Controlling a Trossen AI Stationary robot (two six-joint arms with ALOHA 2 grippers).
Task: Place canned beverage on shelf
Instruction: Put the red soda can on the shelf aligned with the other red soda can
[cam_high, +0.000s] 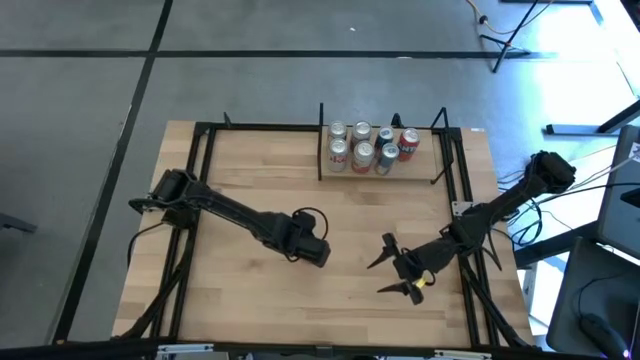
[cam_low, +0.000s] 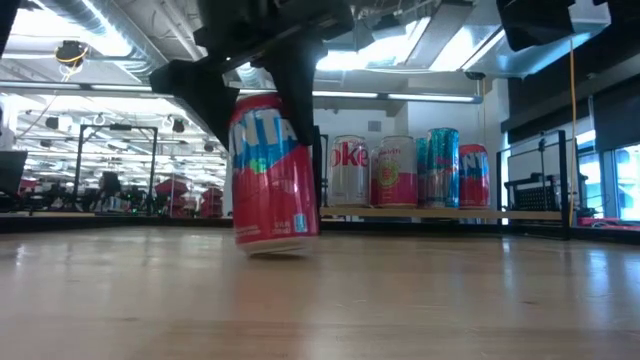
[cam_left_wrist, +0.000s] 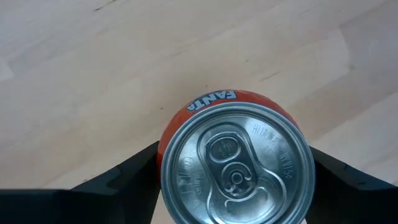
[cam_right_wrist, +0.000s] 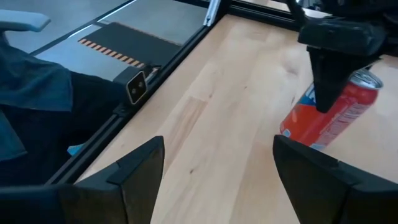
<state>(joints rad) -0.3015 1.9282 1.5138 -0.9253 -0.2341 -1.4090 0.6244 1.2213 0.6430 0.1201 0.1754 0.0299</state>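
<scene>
A red Fanta can (cam_low: 272, 170) stands tilted at the middle of the table, and my left gripper (cam_high: 312, 248) is shut on it from above. The high view hides the can under the gripper. The can's silver top (cam_left_wrist: 236, 165) fills the left wrist view, and the can also shows in the right wrist view (cam_right_wrist: 339, 115). The shelf (cam_high: 424, 167) stands at the table's far edge, its light-wood board (cam_low: 450, 212) holding several cans (cam_high: 362, 148). My right gripper (cam_high: 392, 270) is open and empty at the near right, its fingers pointing at the can. My left gripper pinches the can's upper side walls (cam_right_wrist: 320, 93) between its two fingers (cam_left_wrist: 127, 177), one on each side of the top rim. The fingers come from above, pointing down. The can leans out of upright. I cannot tell whether its bottom edge (cam_low: 275, 245) touches the table.
Black metal rails (cam_high: 200, 180) run along the table's left and right sides. Bare wood (cam_high: 250, 300) lies between the can and the near edge. A cable loop (cam_high: 312, 214) sticks out beside the left gripper.
</scene>
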